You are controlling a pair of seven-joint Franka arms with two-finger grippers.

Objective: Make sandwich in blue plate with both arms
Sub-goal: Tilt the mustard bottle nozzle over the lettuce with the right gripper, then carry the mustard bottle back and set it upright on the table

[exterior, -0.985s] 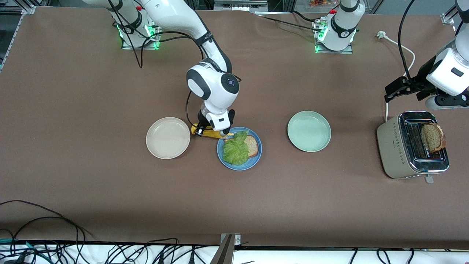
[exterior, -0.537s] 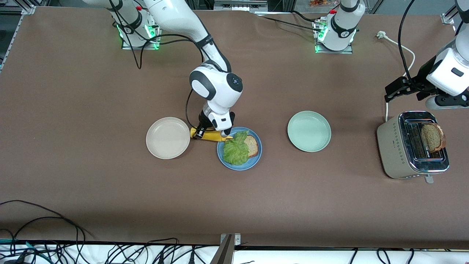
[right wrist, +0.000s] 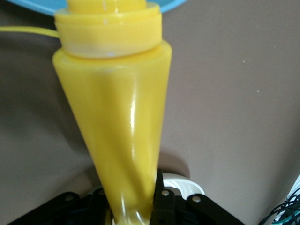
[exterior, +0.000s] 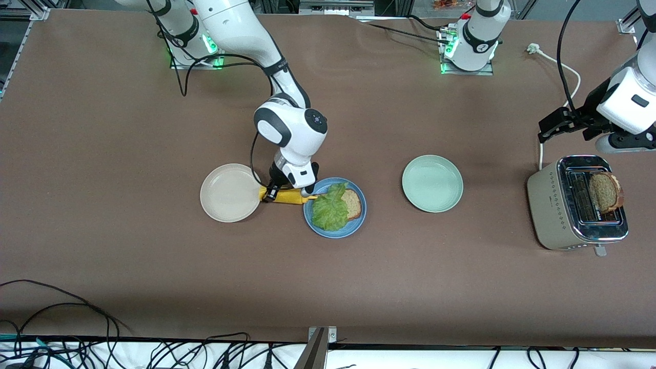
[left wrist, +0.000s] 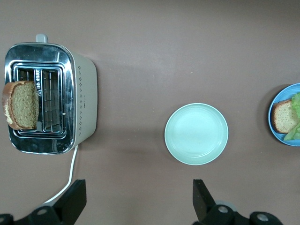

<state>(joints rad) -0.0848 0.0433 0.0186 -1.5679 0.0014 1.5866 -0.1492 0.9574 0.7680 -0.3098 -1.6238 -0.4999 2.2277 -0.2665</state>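
Observation:
The blue plate (exterior: 335, 231) holds one slice of brown bread (exterior: 353, 203) with a ruffled lettuce leaf (exterior: 329, 209) partly over it. My right gripper (exterior: 274, 191) is shut on the base of a yellow squeeze bottle (exterior: 286, 196). The bottle lies level between the beige plate (exterior: 229, 192) and the blue plate, its nozzle at the blue rim. The right wrist view shows the bottle (right wrist: 117, 117) between the right gripper's (right wrist: 133, 197) fingers, with the blue plate (right wrist: 173, 4) just past the cap. A second slice (exterior: 605, 192) stands in the toaster (exterior: 553, 205). My left gripper (exterior: 556, 125) (left wrist: 139, 199) waits open over the table by the toaster.
A pale green plate (exterior: 432, 183) (left wrist: 196, 133) sits between the blue plate and the toaster, toward the left arm's end. The toaster's white cable (exterior: 564, 66) runs toward the left arm's base. Loose black cables lie along the table's front edge.
My right gripper has drawn the yellow bottle toward the right arm's end, its nozzle pulling back from over the lettuce to the plate's rim. The beige plate has shifted slightly the same way.

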